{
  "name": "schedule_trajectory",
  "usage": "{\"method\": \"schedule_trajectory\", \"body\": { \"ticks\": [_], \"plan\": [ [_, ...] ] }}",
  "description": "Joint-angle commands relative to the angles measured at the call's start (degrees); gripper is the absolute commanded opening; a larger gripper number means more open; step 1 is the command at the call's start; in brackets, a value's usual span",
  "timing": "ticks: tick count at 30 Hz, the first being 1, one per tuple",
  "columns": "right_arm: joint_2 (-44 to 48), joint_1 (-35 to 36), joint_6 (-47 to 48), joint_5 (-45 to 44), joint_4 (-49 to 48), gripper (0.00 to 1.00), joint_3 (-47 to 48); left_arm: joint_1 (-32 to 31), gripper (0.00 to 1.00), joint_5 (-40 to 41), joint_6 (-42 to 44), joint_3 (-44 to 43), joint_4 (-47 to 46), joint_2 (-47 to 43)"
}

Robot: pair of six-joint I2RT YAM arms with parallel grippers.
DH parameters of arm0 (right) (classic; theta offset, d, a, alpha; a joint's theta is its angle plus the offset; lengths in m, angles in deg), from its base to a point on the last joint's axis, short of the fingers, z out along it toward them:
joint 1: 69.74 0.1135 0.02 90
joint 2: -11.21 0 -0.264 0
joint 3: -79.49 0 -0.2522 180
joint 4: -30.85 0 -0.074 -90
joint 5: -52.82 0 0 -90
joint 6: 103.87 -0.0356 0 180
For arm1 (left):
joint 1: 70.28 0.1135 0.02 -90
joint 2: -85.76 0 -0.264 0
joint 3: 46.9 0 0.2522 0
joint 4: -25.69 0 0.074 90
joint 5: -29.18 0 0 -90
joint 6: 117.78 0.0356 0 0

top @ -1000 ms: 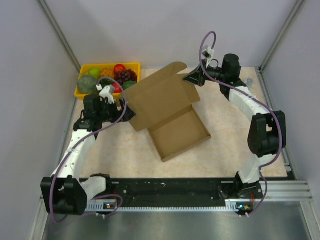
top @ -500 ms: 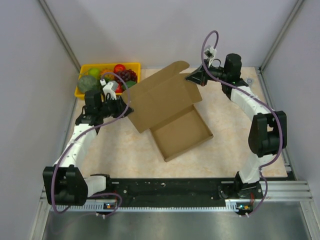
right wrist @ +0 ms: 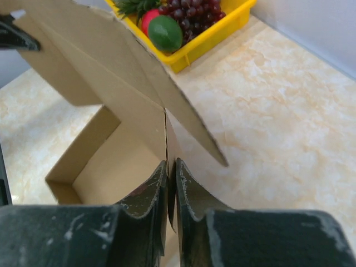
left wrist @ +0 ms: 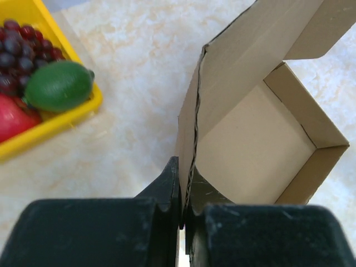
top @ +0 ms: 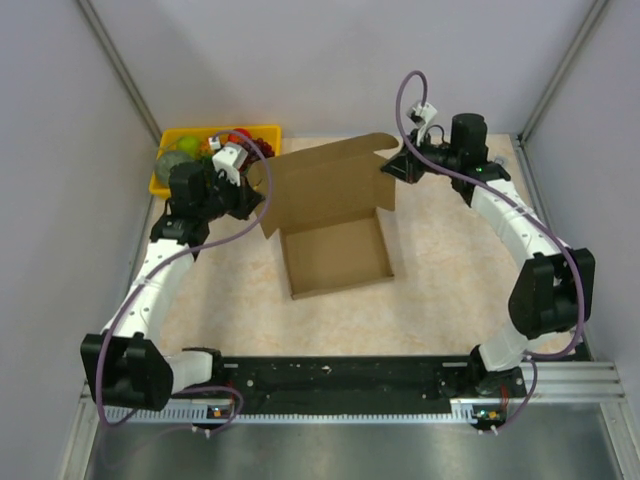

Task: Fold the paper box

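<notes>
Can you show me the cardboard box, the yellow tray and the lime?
paper box (top: 335, 258), top view, floor of its base.
yellow tray (left wrist: 55, 128), left wrist view, near wall.
lime (left wrist: 58, 85), left wrist view, its middle.

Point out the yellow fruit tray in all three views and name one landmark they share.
Top external: yellow tray in the upper left of the picture, partly covered.
Left wrist: tray in the upper left corner, cut off by the edge.
Right wrist: tray at top centre.
Shared landmark: the paper box, its raised lid standing near the tray in every view.
</notes>
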Motion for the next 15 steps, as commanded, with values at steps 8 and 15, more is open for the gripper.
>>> {"method": "schedule_trajectory", "body": {
  "ticks": [8,15],
  "plan": [
    [5.3,0.9,8.0,-3.2,13.4,0.28,-1.4,-1.1,0.00,-10.9,16.2,-6.9,-3.1,6.2],
    [3.8,1.4,8.6,-9.2,15.9,0.45,-0.3,-1.3,0.00,-9.8,15.6,-5.7,-4.3,6.9]
  ]
}}
